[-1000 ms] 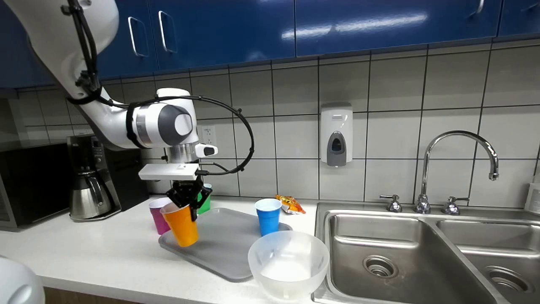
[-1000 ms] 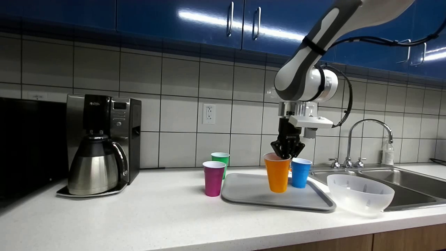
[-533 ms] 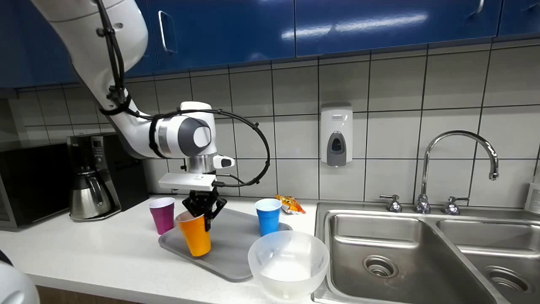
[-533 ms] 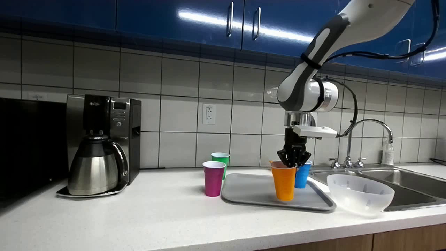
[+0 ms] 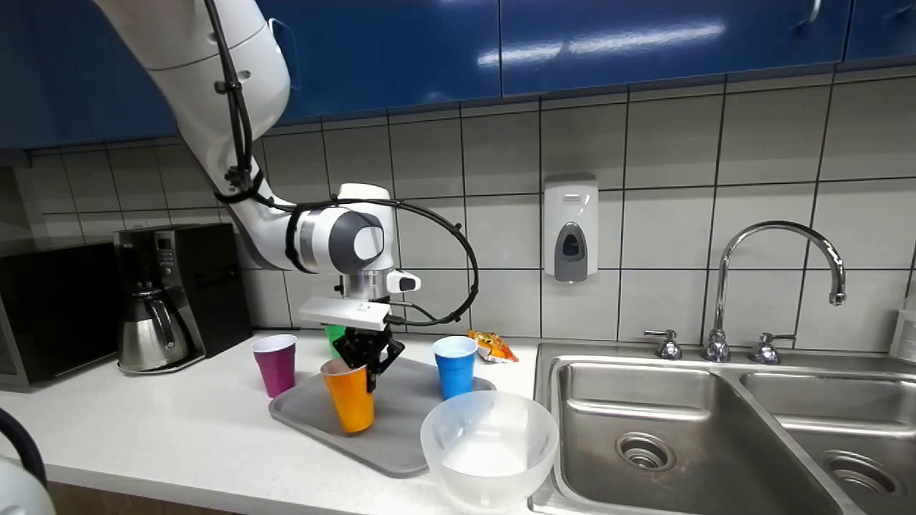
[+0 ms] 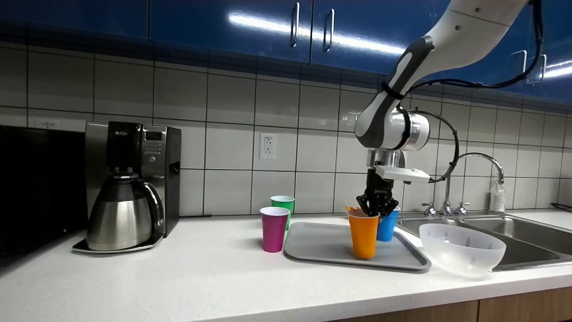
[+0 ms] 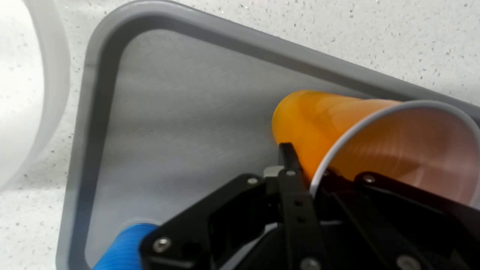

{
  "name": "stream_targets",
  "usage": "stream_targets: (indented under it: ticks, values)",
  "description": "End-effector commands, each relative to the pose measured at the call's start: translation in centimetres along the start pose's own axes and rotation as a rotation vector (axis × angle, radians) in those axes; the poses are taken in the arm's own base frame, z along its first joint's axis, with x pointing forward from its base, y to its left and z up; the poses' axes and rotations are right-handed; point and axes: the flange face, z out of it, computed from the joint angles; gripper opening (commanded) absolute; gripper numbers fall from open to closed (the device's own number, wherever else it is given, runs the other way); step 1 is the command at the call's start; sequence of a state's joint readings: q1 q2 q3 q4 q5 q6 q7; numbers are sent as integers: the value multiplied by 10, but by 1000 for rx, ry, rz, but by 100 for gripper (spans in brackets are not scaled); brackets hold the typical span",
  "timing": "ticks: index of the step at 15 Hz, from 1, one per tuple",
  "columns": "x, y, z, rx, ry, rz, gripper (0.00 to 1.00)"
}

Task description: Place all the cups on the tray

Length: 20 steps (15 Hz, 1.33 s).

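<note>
Orange cup [image 5: 349, 400] lower and closer to the blue cup [image 5: 456, 368] than a second ago

In an exterior view, the gripper [image 5: 368, 372] is clamped on the wall of the orange cup that faces the blue one, holding it low at the tray [image 5: 408, 418]. The orange cup appears to lean, mouth tipped away from the blue cup, which stands upright on the tray. Let go at that slant, the held cup would probably settle onto its base and stand.

In an exterior view, the purple cup [image 6: 273, 231] and the green cup [image 6: 283, 204] stand on the counter [image 6: 201, 273], off the tray. Whether the orange cup's base touches the tray cannot be told; if it does, pressing lower could buckle the wall.

In the wrist view, one finger [image 7: 289, 157] lies outside the orange cup, the other inside its mouth. On backing out, the inner one could catch the rim and drag the cup over.
</note>
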<state>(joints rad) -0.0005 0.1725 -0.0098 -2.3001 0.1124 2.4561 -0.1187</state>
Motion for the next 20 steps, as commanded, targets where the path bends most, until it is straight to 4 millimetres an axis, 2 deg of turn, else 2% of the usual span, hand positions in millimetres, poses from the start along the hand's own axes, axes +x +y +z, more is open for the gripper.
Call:
stream_targets:
  ticks: [1,4,6,11,15,16,20]
  values:
    - [10,9,1,26,-8,-5,1]
    - [10,13,4,27,-9,-3,1]
    - [9,14,3,26,-14,-12,28]
    - [6,10,-6,24,-3,-39,65]
    - [4,5,-31,28,39,-66,95]
    - [4,5,-38,28,51,-78,99]
    - [3,0,-60,21,93,-118,100]
